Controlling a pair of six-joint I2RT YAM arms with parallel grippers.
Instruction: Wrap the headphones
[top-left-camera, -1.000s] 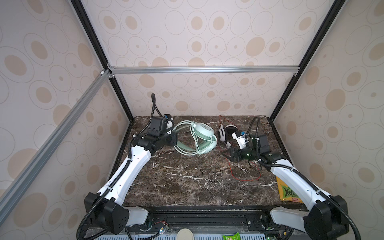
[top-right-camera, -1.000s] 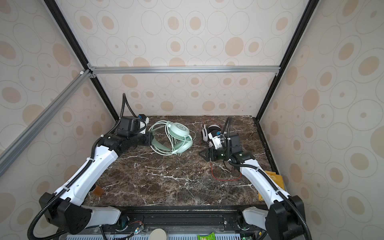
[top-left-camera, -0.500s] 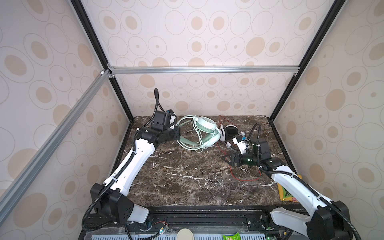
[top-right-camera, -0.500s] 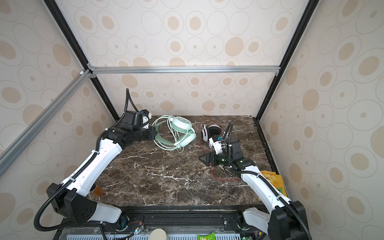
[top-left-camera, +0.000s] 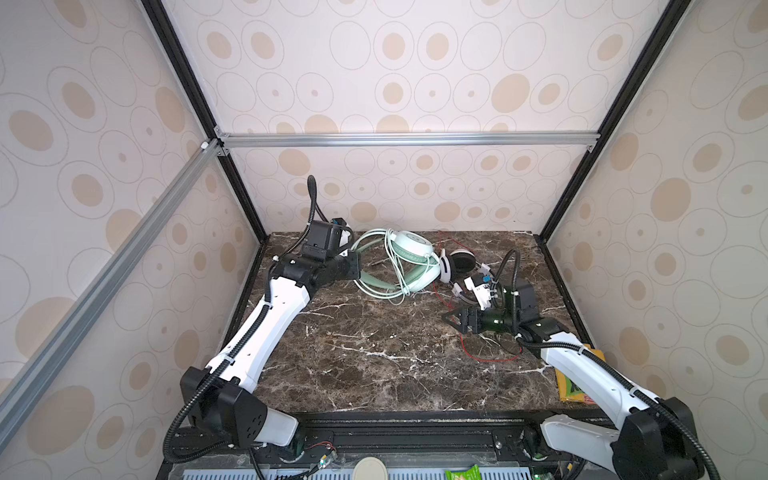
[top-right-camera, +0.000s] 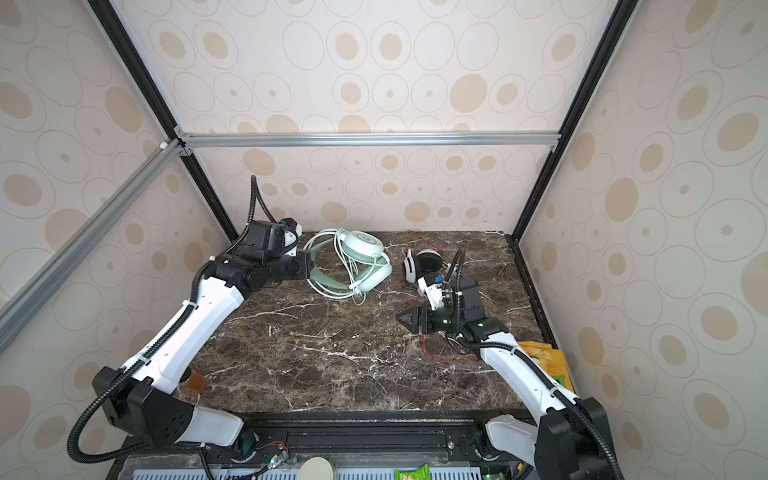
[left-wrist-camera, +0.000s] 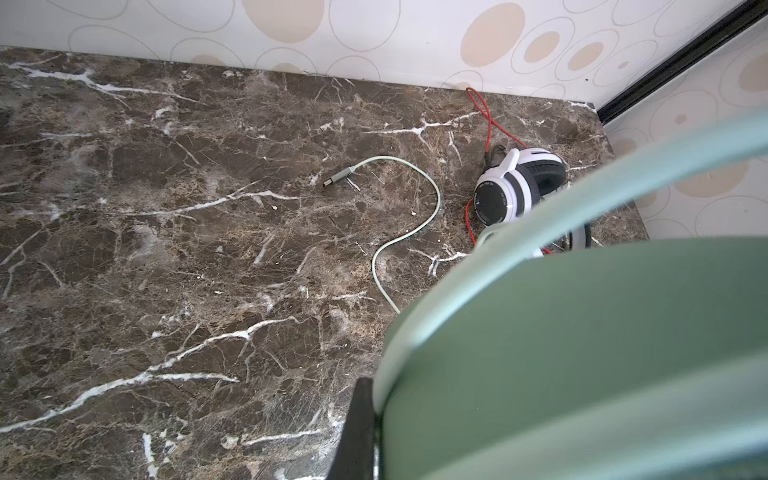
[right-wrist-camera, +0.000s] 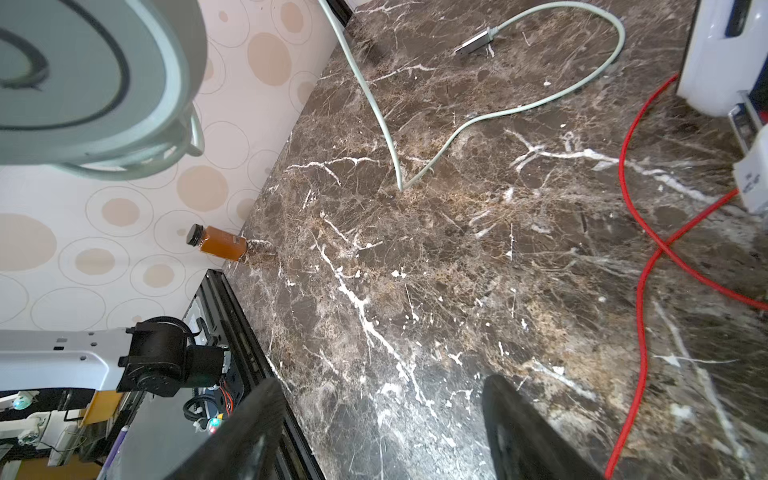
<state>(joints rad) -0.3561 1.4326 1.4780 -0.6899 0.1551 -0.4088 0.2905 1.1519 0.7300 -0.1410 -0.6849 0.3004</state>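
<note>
The left gripper is clamped on the band of the green headset, lifted at the back of the table just beside the white headset. The right gripper hangs open and empty near the red cable. To wrap well, the right should probably pinch the loose green cable near its plug and wind it round the band while the left holds steady.

top views: high front, looking down | wrist views: close, sharing marble table

L fingers clamped; R fingers spread, hovering low.
</note>
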